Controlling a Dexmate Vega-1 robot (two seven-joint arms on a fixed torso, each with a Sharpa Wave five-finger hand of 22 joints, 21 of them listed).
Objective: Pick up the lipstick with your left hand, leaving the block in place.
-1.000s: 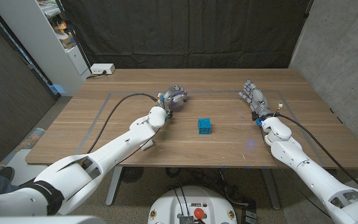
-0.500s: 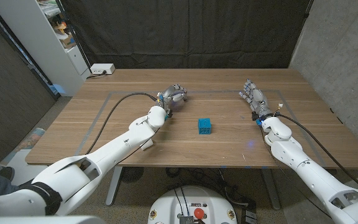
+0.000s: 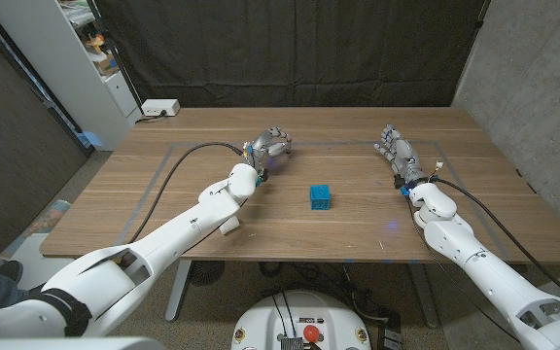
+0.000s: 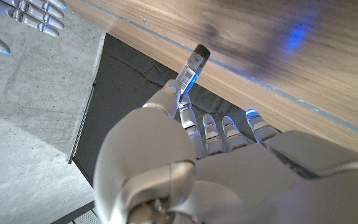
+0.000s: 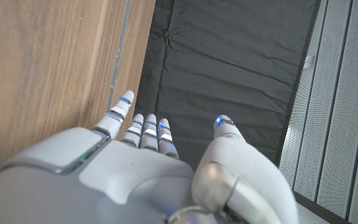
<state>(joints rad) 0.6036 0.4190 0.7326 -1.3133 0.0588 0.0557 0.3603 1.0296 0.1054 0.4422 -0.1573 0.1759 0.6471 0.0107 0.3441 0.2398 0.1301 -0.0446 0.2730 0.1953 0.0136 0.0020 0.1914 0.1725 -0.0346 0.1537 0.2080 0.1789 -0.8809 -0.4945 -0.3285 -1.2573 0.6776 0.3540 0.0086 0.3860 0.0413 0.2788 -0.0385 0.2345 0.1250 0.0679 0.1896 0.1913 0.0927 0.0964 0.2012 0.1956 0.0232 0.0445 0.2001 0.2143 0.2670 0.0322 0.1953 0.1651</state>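
Left hand: curled, above the far-left part of the table, within the taped outline. In the left wrist view the same hand pinches the lipstick between thumb and a finger; the other fingers lie side by side, bent in beside it.

Lipstick: a slim tube, pale and silvery along the body, with a printed label of dark bars on the side and a dark, squared end pointing away from the hand. Blue light from the fingertip lamps tints the lower part. It stands tilted out of the grip, its dark end near the tabletop; whether it touches the wood cannot be told. In the head view it is too small and too hidden by the fingers to make out.

Block: a small blue cube with darker marks on its faces, sitting on the table near the middle, well apart from the left hand and to that hand's right. Nothing touches it.

Right hand: on the right side of the table, fingers straight and close together, pointing toward the far edge, holding nothing. The right wrist view shows this hand with fingers extended alongside the table and the thumb set apart.

A black cable runs across the table along the left arm.
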